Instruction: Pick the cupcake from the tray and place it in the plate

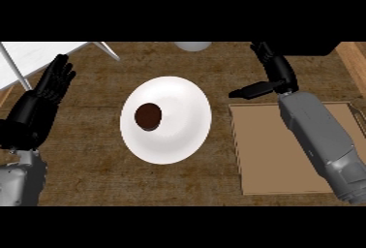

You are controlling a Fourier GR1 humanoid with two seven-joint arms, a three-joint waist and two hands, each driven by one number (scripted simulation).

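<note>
Wood-grain counter (93, 174) fills the head view. At its centre sits a white plate (182, 97). The cupcake (148, 116), seen as a dark brown round, sits in the plate, left of the plate's middle. A tan tray (275, 160) lies on the counter just to the right of the plate and is apart from it.

The right hand (281, 76) is over the far edge of the tray. Its fingers are extended away from the robot, its thumb points left toward the plate, and it holds nothing.

The left hand (34, 112) shows at the left edge, fingers straight, up and spread.

A white panel (36, 55) occupies the far left corner. A pale round object (193, 46) is cut off at the far edge.
</note>
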